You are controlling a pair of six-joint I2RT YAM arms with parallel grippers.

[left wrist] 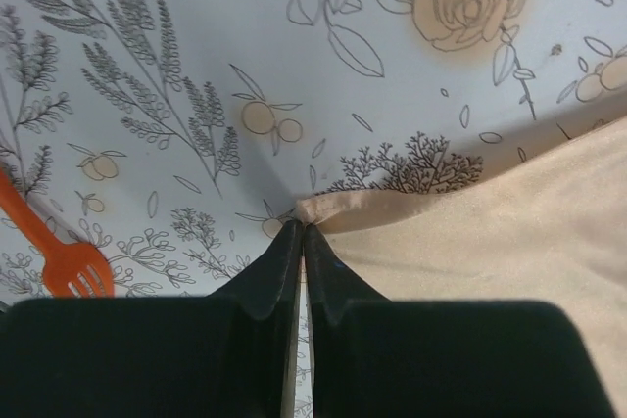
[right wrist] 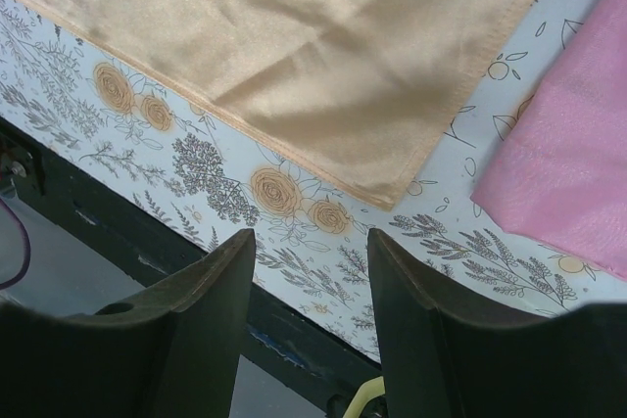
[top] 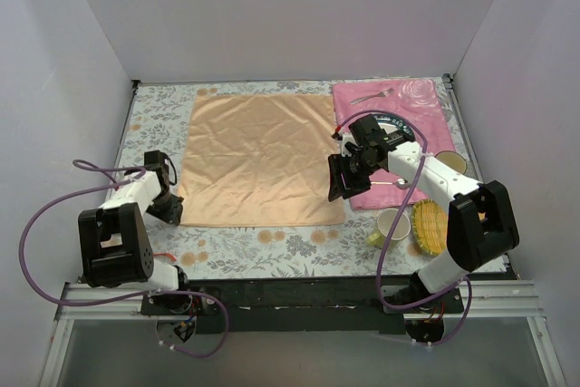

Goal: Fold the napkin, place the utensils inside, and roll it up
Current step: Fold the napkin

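The peach-orange napkin (top: 258,159) lies spread flat on the floral tablecloth. My left gripper (top: 172,211) is at the napkin's near left corner and is shut on it. In the left wrist view the corner (left wrist: 328,208) bunches up at the closed left gripper (left wrist: 299,227). My right gripper (top: 342,184) hovers open over the near right corner (right wrist: 392,178); nothing lies between the jaws of the right gripper (right wrist: 309,242). A silver fork (top: 372,95) rests on the pink placemat. A silver spoon (top: 399,184) shows beside my right arm.
The pink placemat (top: 424,101) holds a dark-rimmed plate (top: 403,126), partly hidden by my right arm. A mug (top: 450,162), a cup (top: 391,222) and a yellow woven mat (top: 428,224) sit at the near right. An orange plastic fork (left wrist: 64,256) lies left of my left gripper.
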